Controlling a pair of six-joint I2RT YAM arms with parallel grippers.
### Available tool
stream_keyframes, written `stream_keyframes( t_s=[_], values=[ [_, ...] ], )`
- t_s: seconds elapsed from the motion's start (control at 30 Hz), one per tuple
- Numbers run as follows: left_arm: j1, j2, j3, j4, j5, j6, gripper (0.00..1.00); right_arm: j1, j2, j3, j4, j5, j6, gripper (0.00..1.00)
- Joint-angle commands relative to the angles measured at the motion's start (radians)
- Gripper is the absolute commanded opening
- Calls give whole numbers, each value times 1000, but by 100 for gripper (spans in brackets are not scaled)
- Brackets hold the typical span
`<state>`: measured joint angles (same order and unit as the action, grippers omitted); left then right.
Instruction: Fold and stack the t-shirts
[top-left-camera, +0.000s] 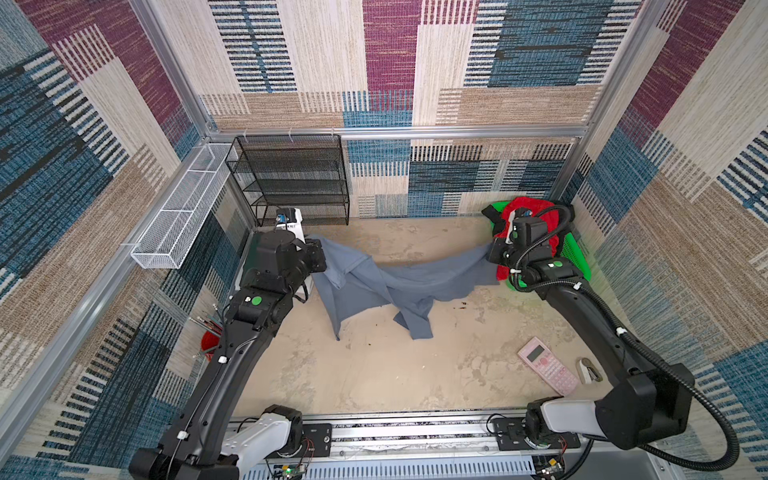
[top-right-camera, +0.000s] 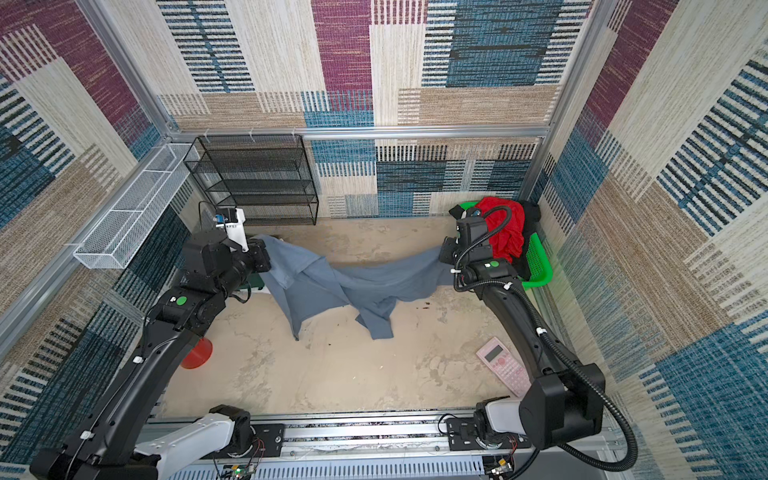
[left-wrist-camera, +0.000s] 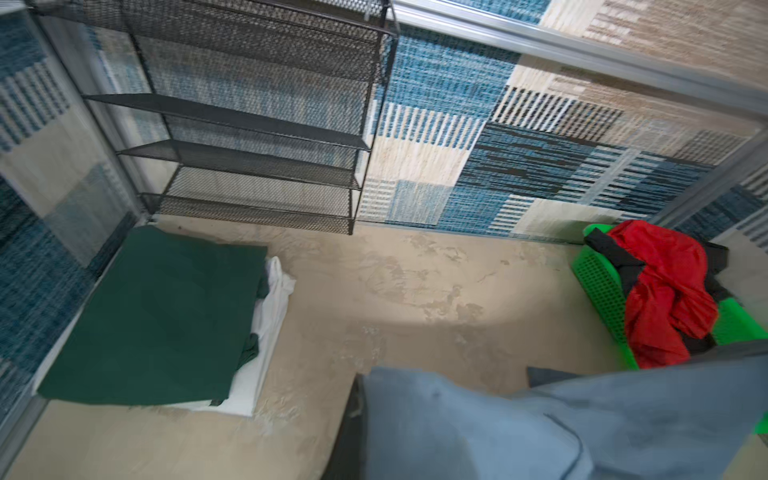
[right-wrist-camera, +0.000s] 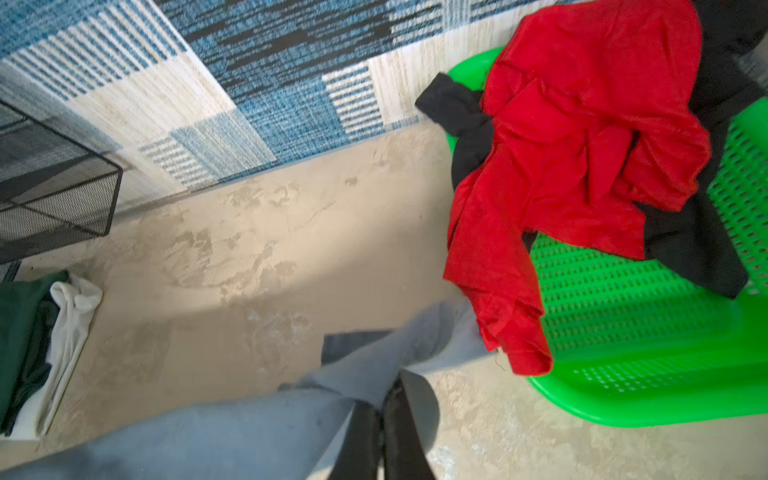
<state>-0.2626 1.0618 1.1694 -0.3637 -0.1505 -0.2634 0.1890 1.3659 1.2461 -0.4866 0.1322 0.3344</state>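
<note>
A slate grey t-shirt (top-left-camera: 386, 286) (top-right-camera: 345, 286) hangs stretched between my two grippers and sags onto the table in the middle. My left gripper (top-left-camera: 319, 261) (left-wrist-camera: 365, 436) is shut on its left end. The right gripper (top-left-camera: 492, 251) (right-wrist-camera: 382, 411) is shut on the shirt's right end, beside the basket. A folded dark green t-shirt (left-wrist-camera: 158, 316) lies on a white t-shirt (left-wrist-camera: 266, 332) at the far left. A crumpled red t-shirt (right-wrist-camera: 582, 145) and a black t-shirt (right-wrist-camera: 698, 241) lie in the green basket (right-wrist-camera: 623, 324).
A black mesh shelf (top-left-camera: 295, 178) stands at the back left, with a white wire basket (top-left-camera: 183, 212) on the left wall. A pink calculator (top-left-camera: 546, 370) and a small stapler (top-left-camera: 588, 370) lie front right. A red cup (top-right-camera: 197, 353) sits under my left arm.
</note>
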Motion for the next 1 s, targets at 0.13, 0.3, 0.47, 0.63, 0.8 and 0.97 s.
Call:
stream_keyframes(
  t_s=[0.13,0.3,0.47,0.63,0.8,0.97],
  values=[
    [0,-65,-164,173,-115,-14,0,-26,230,145,22,-48,-51,0],
    [10,18,-176,210,-152,3,0,-28,460,325,29,-168,-49,0],
    [31,159,-91,194,-92,-11,22,-32,581,457,-14,-177,-33,98],
    [34,281,83,44,-6,-11,90,-33,456,315,52,-188,-21,99],
    [33,227,0,131,77,-78,98,-33,307,62,103,-289,23,99],
    [33,175,-45,88,69,-106,98,-22,166,-236,217,-426,129,99]
  ],
)
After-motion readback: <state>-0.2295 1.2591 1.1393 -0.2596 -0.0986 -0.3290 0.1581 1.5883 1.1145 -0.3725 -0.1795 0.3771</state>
